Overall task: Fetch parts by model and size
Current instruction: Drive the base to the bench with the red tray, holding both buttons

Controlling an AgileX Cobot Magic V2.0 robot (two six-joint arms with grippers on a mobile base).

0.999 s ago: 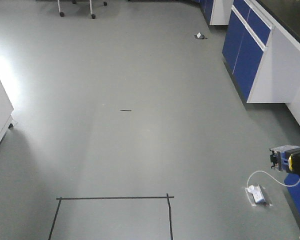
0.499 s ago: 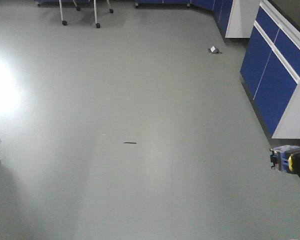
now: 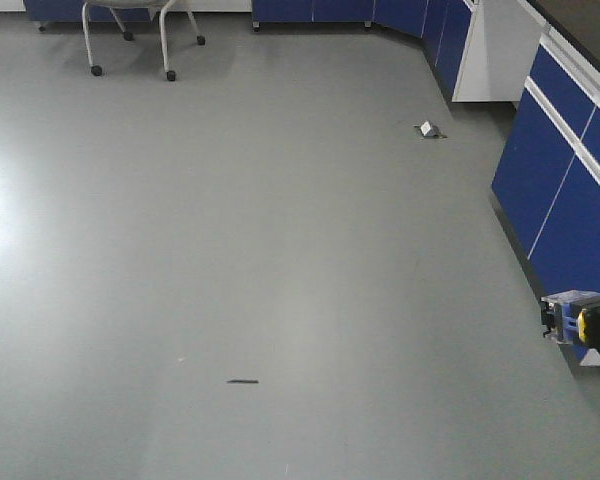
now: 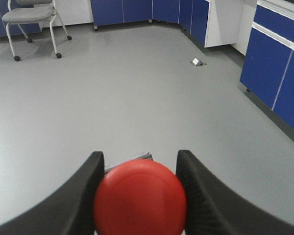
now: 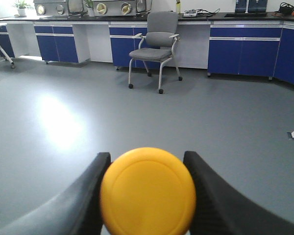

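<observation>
A red-capped push-button switch fills the bottom of the left wrist view, and my left gripper is shut on it, one black finger on each side. A silver edge of its base shows behind the cap. My right gripper is shut on the yellow-capped switch in the same way. At the right edge of the front view, that switch's blue-and-silver terminals stick out of the dark right gripper. The left gripper is outside the front view.
Open grey floor lies ahead. Blue cabinets run along the right side and the far wall. A grey wheeled chair stands far ahead on the left. A small white scrap and a dark streak lie on the floor.
The floor has slid down the front view: the dark streak sits much lower, and the taped rectangle and floor socket have left the frame. Chair and cabinets look nearer. Both grippers keep their hold.
</observation>
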